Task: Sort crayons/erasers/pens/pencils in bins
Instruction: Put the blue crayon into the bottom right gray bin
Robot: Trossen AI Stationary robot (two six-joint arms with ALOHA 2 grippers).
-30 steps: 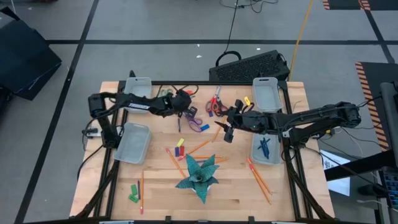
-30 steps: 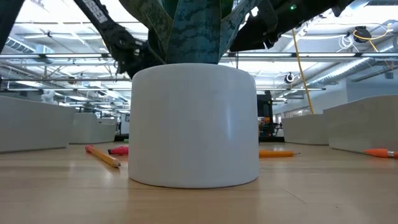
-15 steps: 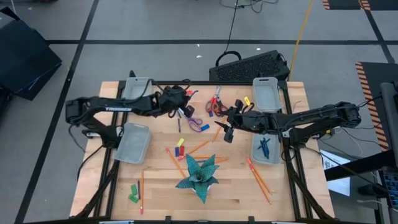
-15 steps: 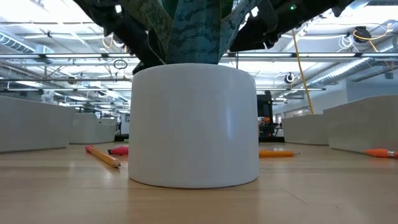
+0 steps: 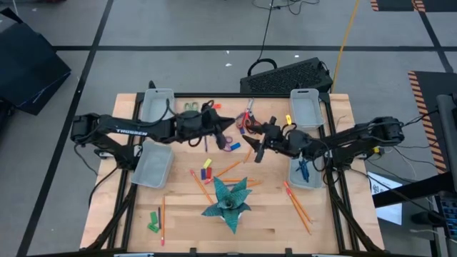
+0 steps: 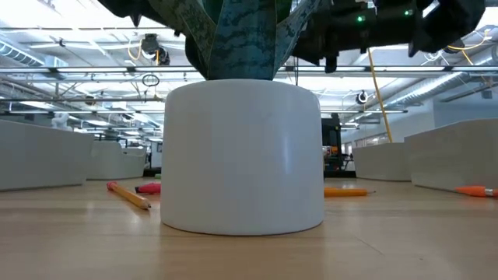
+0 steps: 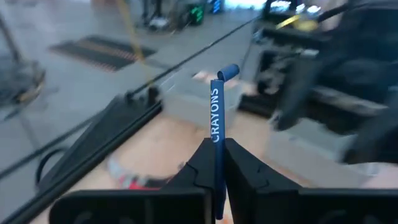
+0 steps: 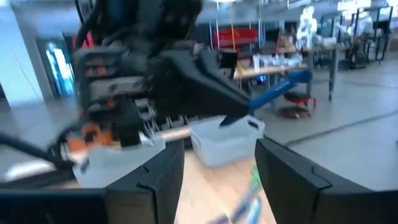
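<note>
Blue pen (image 7: 216,124) printed CRAYONS, upright, clamped in left gripper (image 7: 216,180), right gripper (image 8: 214,168) part open

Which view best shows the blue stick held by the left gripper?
The left wrist view: the blue stick stands clamped in the left gripper, its lettering CRAYONS readable. The right wrist view shows it sideways and farther off; the high view shows only a speck; the low view shows none.

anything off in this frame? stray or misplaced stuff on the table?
One oddity: a potted plant stands at the table's front centre among the loose pencils, and its white pot fills the low view. Scissors also lie near the back. The left tool holds a blue pen marked CRAYONS.
</note>
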